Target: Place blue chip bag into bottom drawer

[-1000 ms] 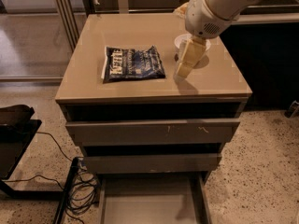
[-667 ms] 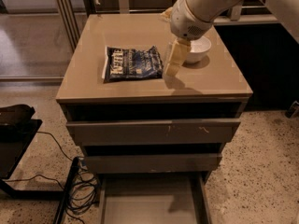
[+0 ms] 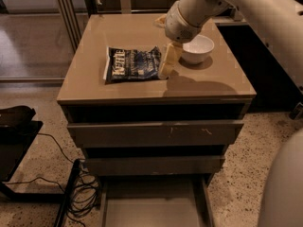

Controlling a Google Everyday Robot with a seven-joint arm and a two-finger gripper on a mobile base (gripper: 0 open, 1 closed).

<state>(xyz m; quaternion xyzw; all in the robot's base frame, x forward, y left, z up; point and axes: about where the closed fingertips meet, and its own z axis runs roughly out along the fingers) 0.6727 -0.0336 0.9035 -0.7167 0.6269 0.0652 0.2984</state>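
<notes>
The blue chip bag (image 3: pixel 133 64) lies flat on the cabinet top (image 3: pixel 142 30), left of centre, white lettering up. My gripper (image 3: pixel 167 66) hangs from the white arm that enters from the upper right, right at the bag's right edge, its cream fingers pointing down. I cannot tell whether it touches the bag. The bottom drawer (image 3: pixel 154 207) is pulled out at the foot of the cabinet, a shallow grey tray that looks empty.
A white bowl (image 3: pixel 197 48) stands on the cabinet top just right of the gripper. Two upper drawers (image 3: pixel 156 134) are slightly ajar. Black cables (image 3: pixel 80 193) and a dark stand (image 3: pixel 16 126) lie on the floor at left. A glass partition stands behind at left.
The gripper has moved left from the bowl to the right edge of the chip bag. The bag has not moved.
</notes>
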